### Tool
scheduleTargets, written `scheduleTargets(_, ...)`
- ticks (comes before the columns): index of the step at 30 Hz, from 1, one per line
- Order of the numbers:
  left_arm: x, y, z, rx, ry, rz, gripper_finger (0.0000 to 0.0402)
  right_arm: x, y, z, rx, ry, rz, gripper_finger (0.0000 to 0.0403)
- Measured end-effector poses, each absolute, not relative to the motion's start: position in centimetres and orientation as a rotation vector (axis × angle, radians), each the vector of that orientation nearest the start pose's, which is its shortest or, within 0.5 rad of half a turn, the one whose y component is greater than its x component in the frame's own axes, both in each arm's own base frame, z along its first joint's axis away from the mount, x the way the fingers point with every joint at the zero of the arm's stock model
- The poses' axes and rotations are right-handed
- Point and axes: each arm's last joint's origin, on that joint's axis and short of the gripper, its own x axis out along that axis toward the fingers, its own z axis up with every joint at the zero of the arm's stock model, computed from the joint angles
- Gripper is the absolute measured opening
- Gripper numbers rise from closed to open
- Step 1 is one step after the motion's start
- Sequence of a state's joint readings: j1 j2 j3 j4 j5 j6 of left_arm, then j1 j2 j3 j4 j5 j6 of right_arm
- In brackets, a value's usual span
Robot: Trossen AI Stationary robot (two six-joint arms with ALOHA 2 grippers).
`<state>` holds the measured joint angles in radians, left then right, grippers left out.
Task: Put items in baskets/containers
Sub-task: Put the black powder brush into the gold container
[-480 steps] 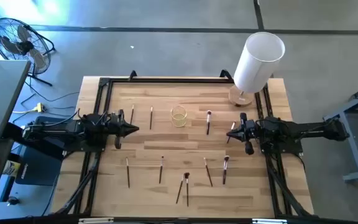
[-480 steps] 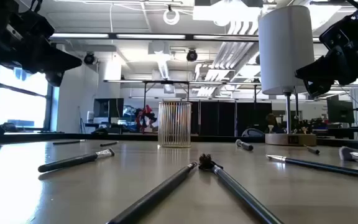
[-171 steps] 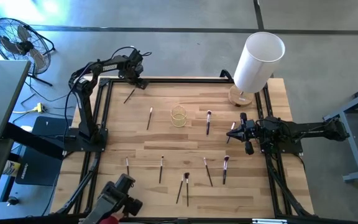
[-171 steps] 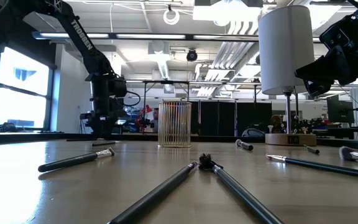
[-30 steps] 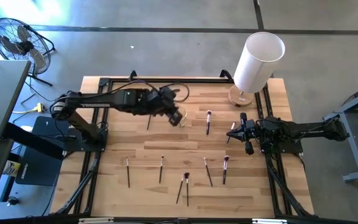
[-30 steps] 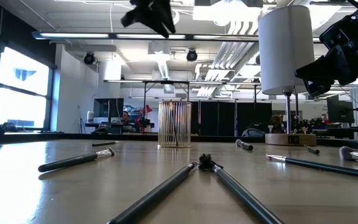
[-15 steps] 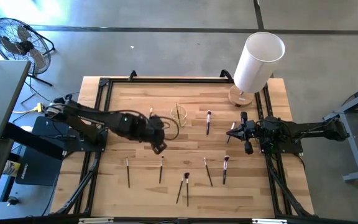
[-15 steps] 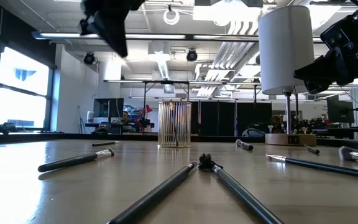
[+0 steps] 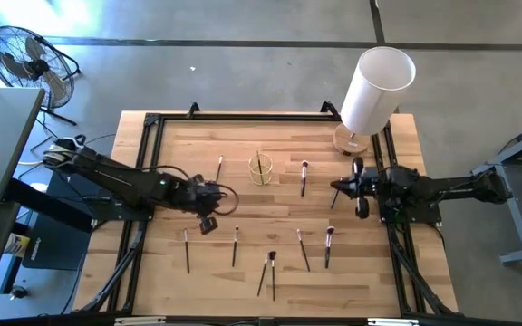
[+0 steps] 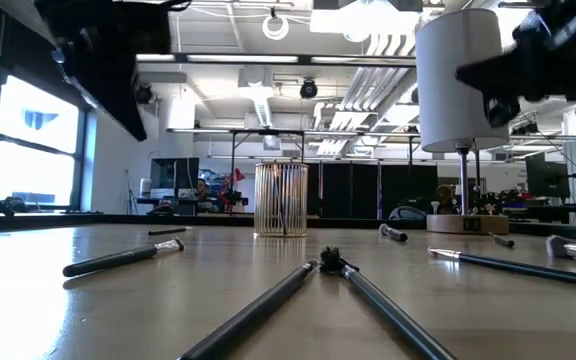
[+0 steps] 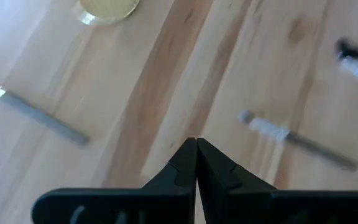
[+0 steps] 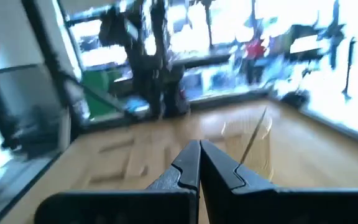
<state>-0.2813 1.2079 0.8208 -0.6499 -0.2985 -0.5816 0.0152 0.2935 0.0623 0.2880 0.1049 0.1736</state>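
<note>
- Looking down from above, most of the work is judged undone: one brush [image 9: 260, 166] is seen leaning inside the small yellowish cup [image 9: 260, 169] near the table's far middle, while about nine brushes are left lying on the wooden table [image 9: 279, 195], among them one [image 9: 219, 167] just beside the cup, one [image 9: 304, 177] on its other side and a cluster [image 9: 267, 272] along the near edge. The left gripper [image 9: 207, 223] is held above the boards left of centre, nothing seen in it; the right gripper [image 9: 355, 188] is rising over the right part of the table, near the big white cylinder [image 9: 375, 88].
- At table height, the cup [image 10: 281, 200] is shown upright in the middle distance, brushes [image 10: 123, 258] lying flat in front of it, both arms raised clear of the surface.
- Seen from the left wrist, the fingers [image 11: 185, 167] are pressed together and empty, above bare wood between two brushes [image 11: 298, 140], with the cup [image 11: 109, 9] well apart.
- Seen from the right wrist, the fingers [image 12: 187, 168] are likewise closed on nothing, pointed toward the cup [image 12: 247, 147].
</note>
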Motion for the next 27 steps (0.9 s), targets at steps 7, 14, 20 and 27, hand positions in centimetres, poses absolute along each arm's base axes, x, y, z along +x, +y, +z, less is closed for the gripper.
scheduleTargets(7, 18.4, -4.4, 22.5, -0.240, 0.876, 0.300, 0.0000, 16.2, -0.2, 26.0, -0.018, 0.061, -0.284, 0.0001)
scheduleTargets(14, 15.9, -3.0, 23.7, -0.250, 0.738, 0.335, 0.0000, 25.0, -0.3, 30.9, 0.140, 0.214, -0.444, 0.0000)
scheduleTargets(20, 15.2, -2.1, 25.5, -0.251, 0.616, 0.305, 0.0000, 31.0, -1.5, 31.5, 0.251, 0.337, -0.628, 0.0000)
scheduleTargets(27, 14.9, -2.1, 25.3, -0.242, 0.638, 0.254, 0.0000, 35.2, -3.5, 30.0, 0.334, 0.655, -0.891, 0.0000)
